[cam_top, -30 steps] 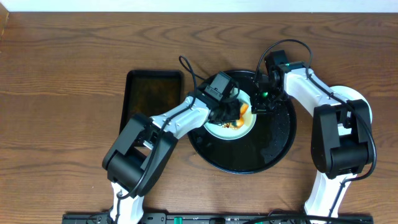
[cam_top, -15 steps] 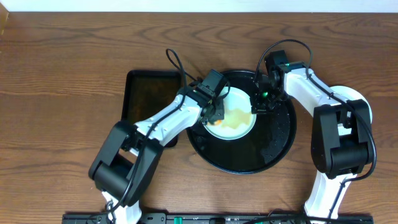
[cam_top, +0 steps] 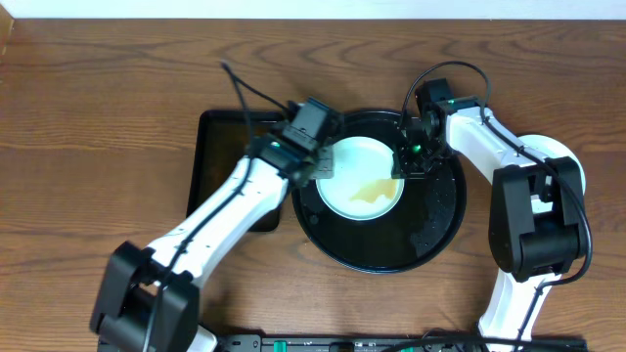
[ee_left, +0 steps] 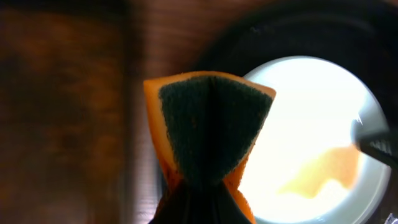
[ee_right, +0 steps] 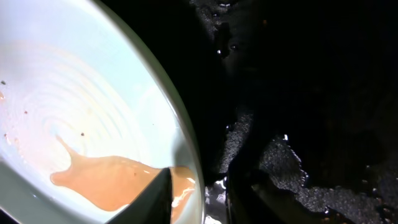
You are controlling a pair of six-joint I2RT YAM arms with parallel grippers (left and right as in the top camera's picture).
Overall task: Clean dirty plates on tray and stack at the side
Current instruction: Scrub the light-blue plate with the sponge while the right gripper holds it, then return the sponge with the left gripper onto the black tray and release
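Observation:
One pale mint-green plate (cam_top: 358,176) lies on the round black tray (cam_top: 430,220), with a thin brown sauce smear (cam_top: 376,190) at its lower right. My left gripper (cam_top: 315,163) is shut on an orange sponge with a dark green scrub face (ee_left: 208,127) and hovers over the plate's left rim. My right gripper (cam_top: 404,162) is part open around the plate's right rim: in the right wrist view one finger (ee_right: 155,199) lies on the sauce inside the plate (ee_right: 81,93), the other outside. The other plates are at the right, partly under the right arm.
A rectangular dark tray (cam_top: 227,147) lies on the wooden table just left of the round tray, under the left arm. The black tray's surface (ee_right: 311,93) right of the plate is wet with droplets.
My left gripper has moved left with the sponge, from the plate's middle to its left rim. The brown and orange mess on the plate is now a thin smear. The right arm has not moved.

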